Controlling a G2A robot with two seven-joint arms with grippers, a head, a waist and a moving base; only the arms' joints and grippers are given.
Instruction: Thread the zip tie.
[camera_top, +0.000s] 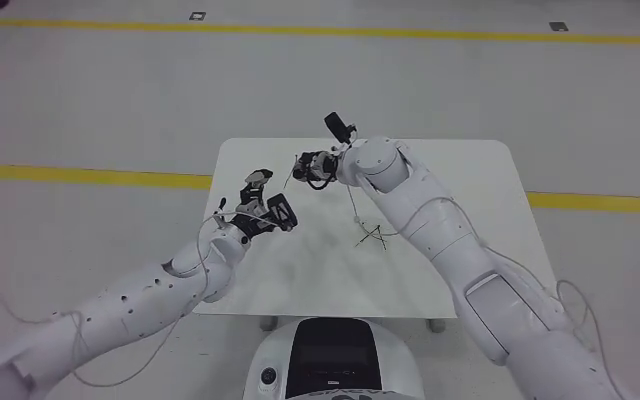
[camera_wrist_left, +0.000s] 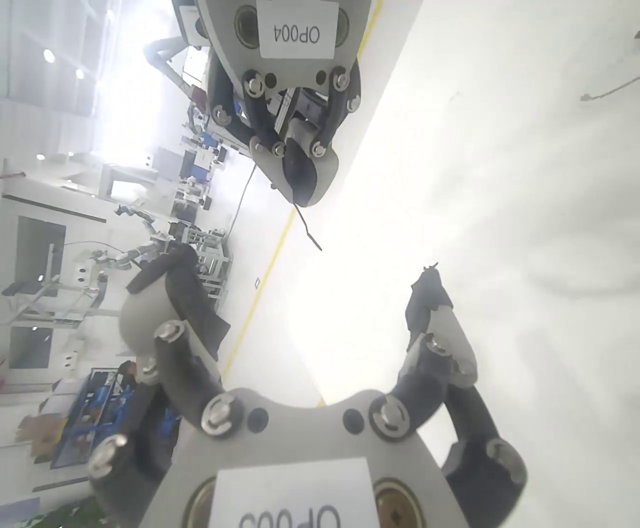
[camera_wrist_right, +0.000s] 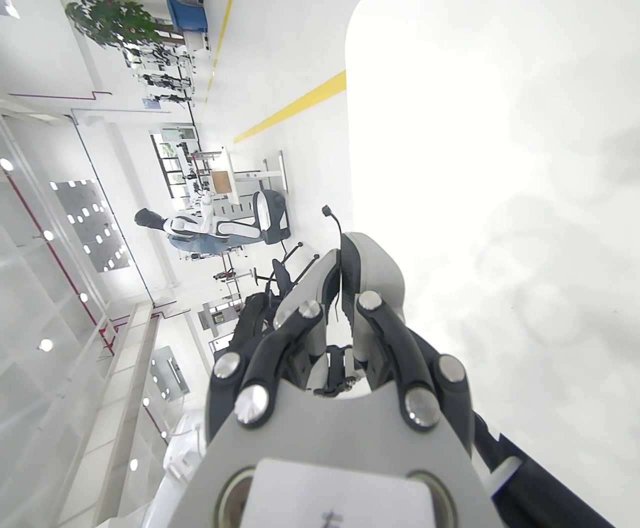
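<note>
While right gripper (camera_top: 304, 165) is clamped on the zip tie (camera_wrist_right: 328, 211), left gripper (camera_top: 271, 197) sits spread wide with nothing in it. Top view: right gripper is at about 1–2 o'clock from the left one, near but apart. Both are above the table (camera_top: 330, 270), over its far-left part. A short free end of the tie sticks out past the right fingertips, pointing roughly 7 o'clock, back toward the left gripper. Its long axis runs roughly along the line between the two.

Left wrist view agrees: the tie end (camera_wrist_left: 309, 230) hangs just ahead of the open left gripper (camera_wrist_left: 300, 280), touching neither finger. Can't tell which end carries the head.

My read: next move is left coming in to pinch that end, so lining up on that axis is what matters. Spare ties (camera_top: 372, 237) lie at 4–5 o'clock from right gripper, well apart.
</note>
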